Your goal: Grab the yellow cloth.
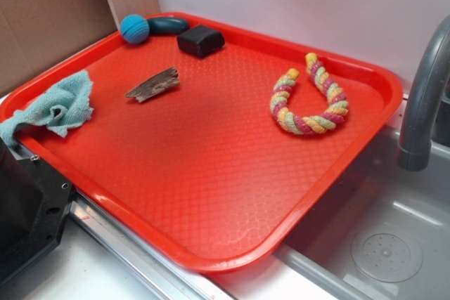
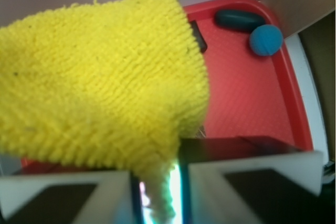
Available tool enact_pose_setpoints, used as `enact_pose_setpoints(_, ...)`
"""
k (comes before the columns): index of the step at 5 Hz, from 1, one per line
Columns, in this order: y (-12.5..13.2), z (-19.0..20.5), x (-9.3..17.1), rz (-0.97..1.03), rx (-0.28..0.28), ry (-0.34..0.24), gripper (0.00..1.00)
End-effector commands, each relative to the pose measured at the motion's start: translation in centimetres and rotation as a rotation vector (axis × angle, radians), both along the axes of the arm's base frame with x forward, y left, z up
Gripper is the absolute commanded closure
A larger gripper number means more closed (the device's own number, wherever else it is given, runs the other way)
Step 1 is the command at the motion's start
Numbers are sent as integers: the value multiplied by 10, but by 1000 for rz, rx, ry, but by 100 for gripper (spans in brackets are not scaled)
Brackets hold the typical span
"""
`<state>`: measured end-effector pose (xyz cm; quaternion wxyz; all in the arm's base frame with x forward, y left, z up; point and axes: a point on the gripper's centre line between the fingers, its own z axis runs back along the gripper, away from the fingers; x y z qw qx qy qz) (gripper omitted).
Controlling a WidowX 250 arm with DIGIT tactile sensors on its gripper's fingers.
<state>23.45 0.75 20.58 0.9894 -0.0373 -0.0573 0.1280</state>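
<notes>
Yellow cloth point(image 2: 100, 82) pinched in closed end effector point(image 2: 157, 192) | above red tray point(image 2: 294, 98) | no readable writing

One tray point(image 1: 365, 86), red. Two cloths: one yellow cloth point(image 2: 100, 87), one blue cloth point(image 1: 60, 107). One blue ball point(image 1: 134, 29). One dark oval point(image 1: 167, 25), teal-black. One black block point(image 1: 200, 40). One wood piece point(image 1: 152, 84). One rope toy point(image 1: 309, 96), yellow, pink and green. One faucet point(image 1: 422, 96), grey. One sink point(image 1: 394, 230) with one round drain point(image 1: 387, 252). One gripper point(image 2: 157, 192), two pale fingers point(image 2: 63, 192). That makes seven loose items in all, six of them lying on the tray.
</notes>
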Motion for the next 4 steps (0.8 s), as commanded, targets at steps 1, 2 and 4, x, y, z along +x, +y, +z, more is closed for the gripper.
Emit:
enact_pose_setpoints(1,-28,19,-6,-53,1,-23,100)
enact_pose_setpoints(2,-30,18,-3,-52,7,-11,100)
enact_pose_setpoints(4,-32,16,-2,-53,7,4,100)
